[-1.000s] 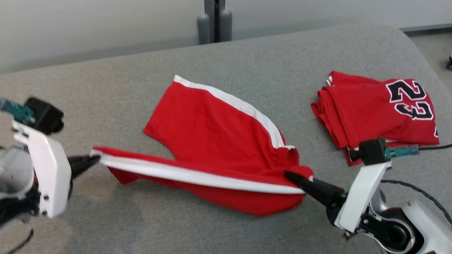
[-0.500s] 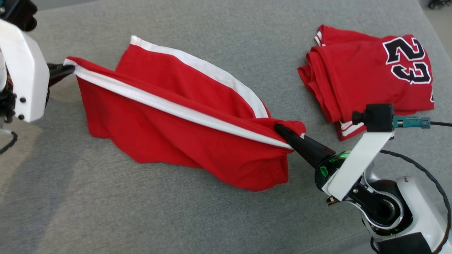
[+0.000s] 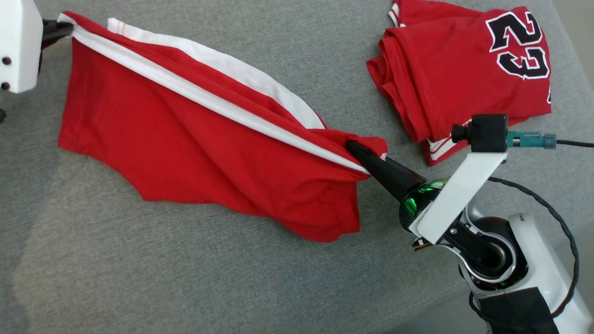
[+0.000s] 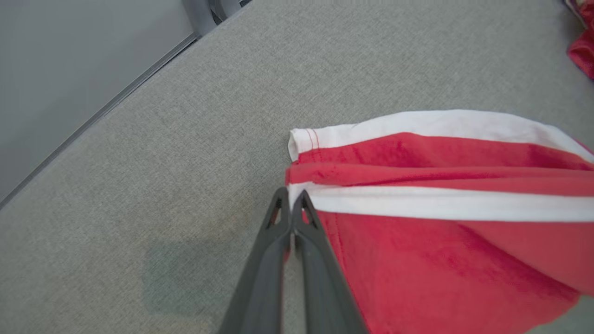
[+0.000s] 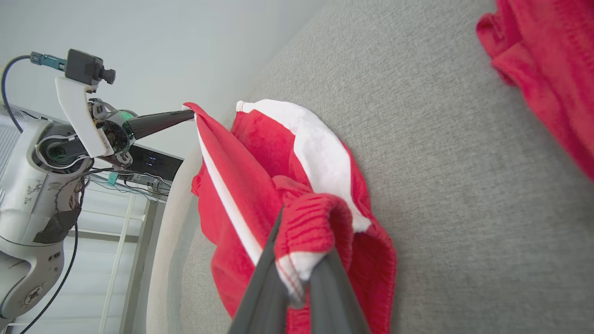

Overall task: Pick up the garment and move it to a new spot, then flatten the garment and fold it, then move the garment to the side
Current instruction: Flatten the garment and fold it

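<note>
While grippers [image 3: 68, 28] [image 3: 351, 145] pinch, garment [image 3: 195, 153] stretched (sagging)

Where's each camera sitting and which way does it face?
Head: on the robot's head, looking down at grey cushion, red shorts, folded jersey; left gripper and right gripper show.
Left wrist: on that arm, looking along its shut fingers at the hem.
Right wrist: on that arm, looking along its fingers at the waistband; left arm beyond.
Shared: head and right wrist see both grippers on the shorts.

Bright, even light leaves soft shadow on the grey cushion [image 4: 185, 273]; wrist views curve at edges.
</note>
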Available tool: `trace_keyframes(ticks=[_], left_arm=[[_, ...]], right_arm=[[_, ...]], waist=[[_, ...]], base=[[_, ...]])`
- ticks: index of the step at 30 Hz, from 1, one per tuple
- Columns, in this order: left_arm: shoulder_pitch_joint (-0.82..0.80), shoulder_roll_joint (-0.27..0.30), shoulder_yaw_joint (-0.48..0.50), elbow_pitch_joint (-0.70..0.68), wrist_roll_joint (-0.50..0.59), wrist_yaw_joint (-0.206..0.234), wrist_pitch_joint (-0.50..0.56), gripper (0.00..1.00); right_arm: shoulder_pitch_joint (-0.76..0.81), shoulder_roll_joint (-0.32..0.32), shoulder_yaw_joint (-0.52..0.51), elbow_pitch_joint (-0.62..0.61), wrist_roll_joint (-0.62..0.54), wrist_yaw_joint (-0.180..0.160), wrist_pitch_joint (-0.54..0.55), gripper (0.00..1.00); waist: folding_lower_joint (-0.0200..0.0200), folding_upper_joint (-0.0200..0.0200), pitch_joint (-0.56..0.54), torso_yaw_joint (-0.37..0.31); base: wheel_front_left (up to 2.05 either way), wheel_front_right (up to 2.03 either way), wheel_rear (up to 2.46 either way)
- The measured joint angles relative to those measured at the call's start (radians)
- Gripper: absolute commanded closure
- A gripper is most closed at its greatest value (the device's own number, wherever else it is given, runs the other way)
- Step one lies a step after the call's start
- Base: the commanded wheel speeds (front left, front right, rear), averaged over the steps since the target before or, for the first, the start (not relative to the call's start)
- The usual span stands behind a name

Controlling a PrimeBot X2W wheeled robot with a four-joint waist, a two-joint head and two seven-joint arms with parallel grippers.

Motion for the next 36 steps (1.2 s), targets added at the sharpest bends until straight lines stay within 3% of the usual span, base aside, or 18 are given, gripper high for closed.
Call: trace_keyframes(ticks=[4,7,9,10,11,12,13,25,36], left_arm=[[-0.026,-0.016,0.0,0.047,0.008,-0.013,-0.005,1.0],[-0.027,-0.028,-0.007,0.078,0.015,-0.021,-0.012,1.0],[-0.027,-0.034,-0.011,0.1,0.015,-0.025,-0.017,1.0],[-0.027,-0.037,-0.012,0.109,0.015,-0.027,-0.022,1.0],[-0.027,-0.04,-0.014,0.117,0.014,-0.03,-0.023,0.87],[-0.026,-0.045,-0.014,0.125,0.011,-0.032,-0.024,0.51],[-0.023,-0.049,-0.013,0.132,0.002,-0.032,-0.024,0.0],[0.025,-0.059,-0.021,0.157,-0.048,-0.051,-0.065,0.0],[0.093,0.01,-0.048,0.127,-0.102,-0.056,-0.018,0.0]], right_arm=[[-0.021,0.008,0.009,0.015,0.006,0.0,-0.001,1.0],[-0.026,0.011,0.02,0.027,0.006,0.0,-0.001,0.73],[-0.034,0.012,0.024,0.032,0.008,0.0,-0.003,0.62],[-0.037,0.012,0.026,0.035,0.009,0.0,-0.005,0.3],[-0.039,0.013,0.028,0.038,0.009,0.0,-0.006,0.01],[-0.04,0.013,0.031,0.043,0.009,0.0,-0.006,0.0],[-0.04,0.013,0.034,0.05,0.009,0.0,-0.006,0.0],[-0.002,0.007,-0.006,0.085,-0.018,0.0,0.018,0.0],[0.15,-0.01,-0.103,-0.044,-0.059,0.0,0.023,0.0]], waist=[[0.0,0.0,0.021,-0.022],[0.0,0.0,0.03,-0.033],[0.0,0.0,0.033,-0.038],[0.0,0.0,0.034,-0.04],[0.0,0.0,0.034,-0.041],[0.0,0.0,0.034,-0.041],[0.0,0.0,0.033,-0.04],[0.0,0.0,-0.042,-0.022],[0.0,0.0,-0.094,-0.043]], base=[[0.0,0.0,0.0],[0.0,0.0,0.0],[0.0,0.0,0.0],[0.0,0.0,0.0],[0.0,0.0,0.0],[0.0,0.0,0.0],[0.0,0.0,0.0],[0.0,0.0,0.0],[0.0,0.0,0.0]])
